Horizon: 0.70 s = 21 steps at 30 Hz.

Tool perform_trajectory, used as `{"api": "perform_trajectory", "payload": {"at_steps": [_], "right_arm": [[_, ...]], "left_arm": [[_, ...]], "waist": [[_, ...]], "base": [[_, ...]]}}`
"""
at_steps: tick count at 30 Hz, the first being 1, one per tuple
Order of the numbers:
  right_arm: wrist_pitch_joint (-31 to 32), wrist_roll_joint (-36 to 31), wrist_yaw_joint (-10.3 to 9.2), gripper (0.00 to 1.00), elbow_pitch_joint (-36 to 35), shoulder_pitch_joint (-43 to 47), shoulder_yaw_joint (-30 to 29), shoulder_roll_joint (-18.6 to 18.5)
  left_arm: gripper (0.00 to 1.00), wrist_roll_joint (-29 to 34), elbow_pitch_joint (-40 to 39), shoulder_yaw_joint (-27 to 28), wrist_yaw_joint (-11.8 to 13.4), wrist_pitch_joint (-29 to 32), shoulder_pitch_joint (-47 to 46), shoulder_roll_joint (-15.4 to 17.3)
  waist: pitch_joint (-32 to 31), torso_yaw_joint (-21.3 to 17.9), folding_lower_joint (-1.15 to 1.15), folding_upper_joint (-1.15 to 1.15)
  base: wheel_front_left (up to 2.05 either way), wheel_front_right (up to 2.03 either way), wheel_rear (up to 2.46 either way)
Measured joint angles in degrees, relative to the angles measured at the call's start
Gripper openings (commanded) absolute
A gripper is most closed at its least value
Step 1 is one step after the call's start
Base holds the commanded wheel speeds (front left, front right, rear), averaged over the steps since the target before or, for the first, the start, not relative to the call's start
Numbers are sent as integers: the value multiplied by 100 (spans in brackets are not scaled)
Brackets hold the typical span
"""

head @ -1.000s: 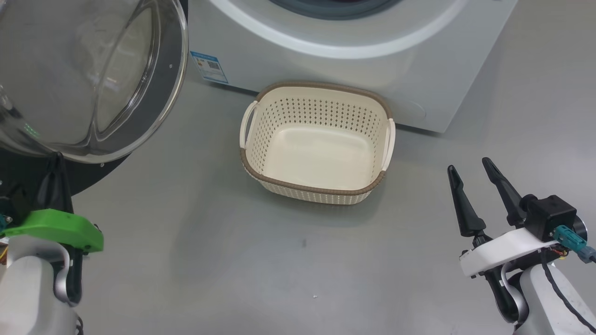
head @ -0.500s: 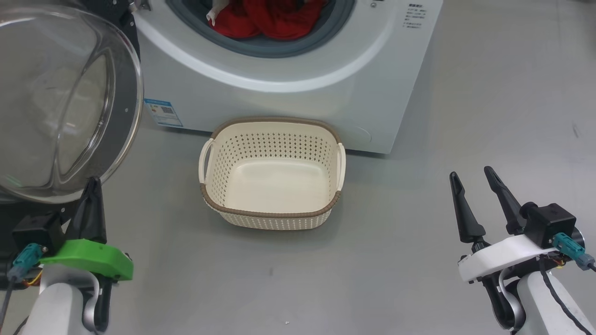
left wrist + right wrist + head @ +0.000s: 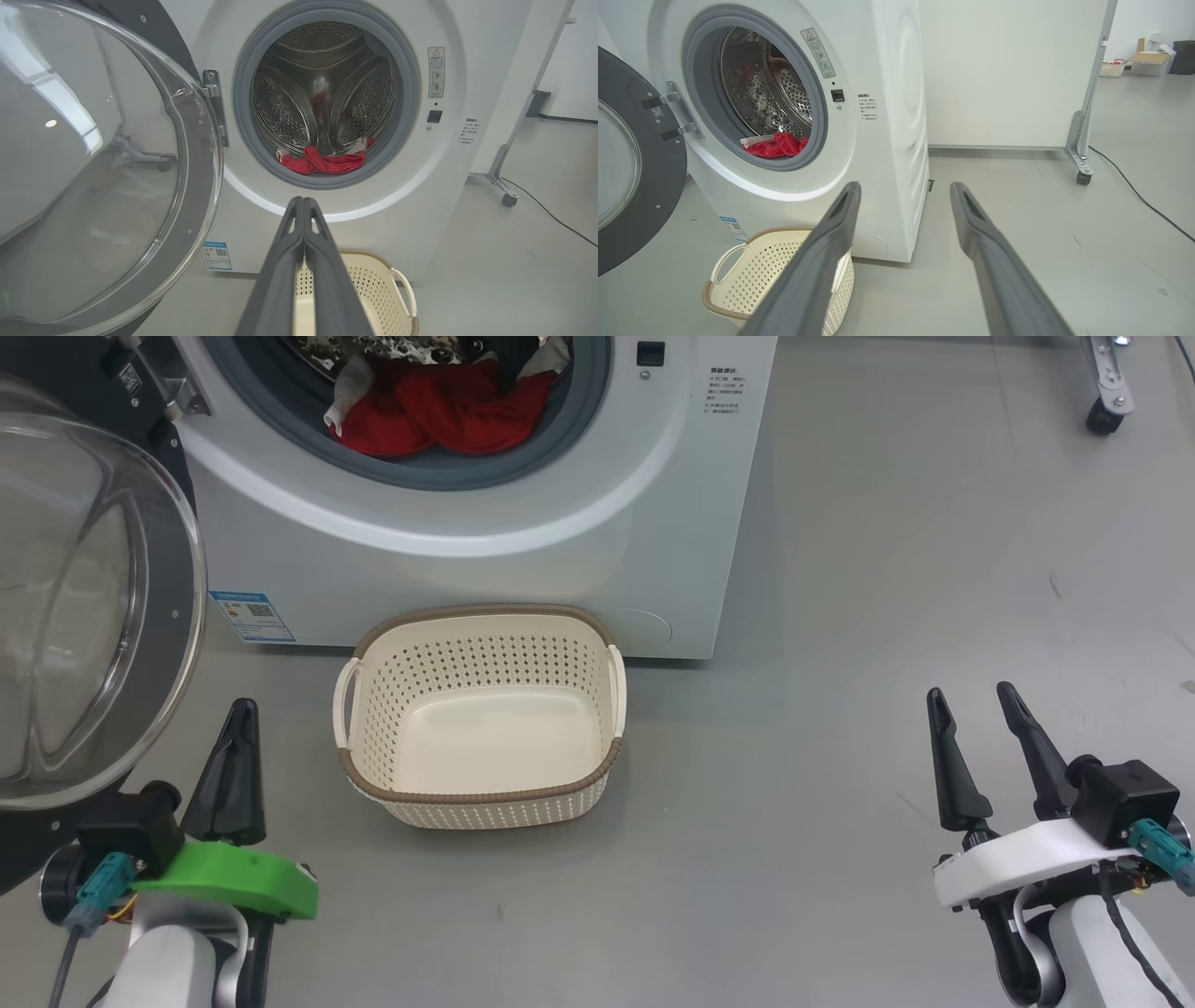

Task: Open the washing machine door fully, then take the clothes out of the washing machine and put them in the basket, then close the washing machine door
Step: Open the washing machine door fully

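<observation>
The white washing machine point(image 3: 560, 551) is shown, its door point(image 3: 182, 597) swung wide at left. The basket point(image 3: 481, 795) is set just before it; red clothes point(image 3: 448, 411) are heaped in the drum. The left gripper point(image 3: 243, 709) is pressed together, the right gripper point(image 3: 971, 693) spread.

The robot's two hands don't match. The left hand point(image 3: 245, 707) sits on a bright green plastic bracket point(image 3: 233, 889), while the right hand point(image 3: 970, 693) gets a plain white bracket point(image 3: 1018, 859). The fingers point(image 3: 229, 779) on both are long, dark and taper to a point. Each wrist has a boxy black camera block point(image 3: 1125, 796) with a teal plug point(image 3: 1160, 852), and a black cable point(image 3: 1120, 919) runs down the pale grey right forearm point(image 3: 1088, 957).
</observation>
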Motion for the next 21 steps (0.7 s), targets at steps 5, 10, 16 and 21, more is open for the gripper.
{"api": "perform_trajectory", "payload": {"at_steps": [5,10,16,21], "right_arm": [[-8,0,-1,100,-57,4,-43,11],[-9,0,-2,100,-152,5,-110,36],[-9,-3,-1,100,-210,6,-155,57],[-9,-9,-1,100,-240,15,-171,76]], "left_arm": [[93,47,-191,-49,-2,0,137,-65],[100,163,-341,-130,-51,-1,160,-84],[100,141,-402,-130,-71,-1,246,-126],[100,131,-504,-130,-104,-1,281,-129]], "waist": [[-8,-114,0,0],[21,-153,0,0],[40,-172,0,0],[42,-181,0,0]], "base": [[0,0,0],[0,0,0],[0,0,0],[0,0,0]]}}
